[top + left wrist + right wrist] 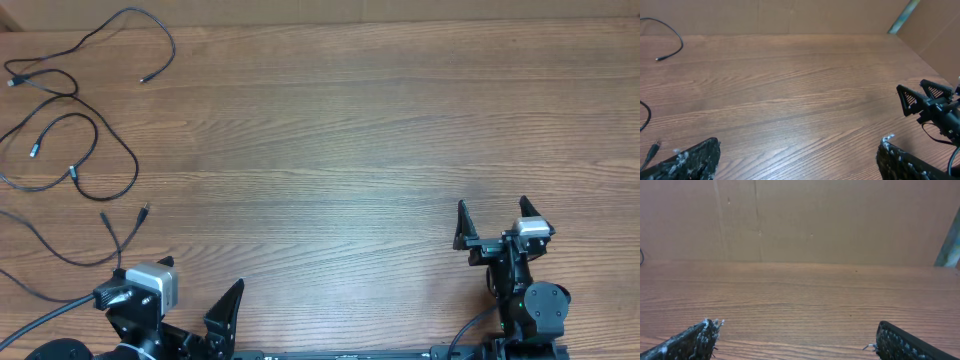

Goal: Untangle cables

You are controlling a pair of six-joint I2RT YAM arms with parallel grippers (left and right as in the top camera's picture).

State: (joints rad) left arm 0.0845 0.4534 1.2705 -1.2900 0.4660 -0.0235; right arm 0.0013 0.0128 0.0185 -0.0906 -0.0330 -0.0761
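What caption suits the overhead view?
Thin black cables lie loosely looped on the wooden table's left; left gripper and right gripper sit open, empty, near its front edge.

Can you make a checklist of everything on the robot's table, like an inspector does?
Surface: brown wood-grain table.
Job's things: thin black cables, loosely looped and crossing each other, at the far left; neither tool touches them.
Clutter: nothing seen.
Grippers: left tool open, holding nothing; right tool open, holding nothing; both near the front edge.
Cables: a thicker black arm wire trails off at the near left.
Surroundings: cardboard wall behind the table.
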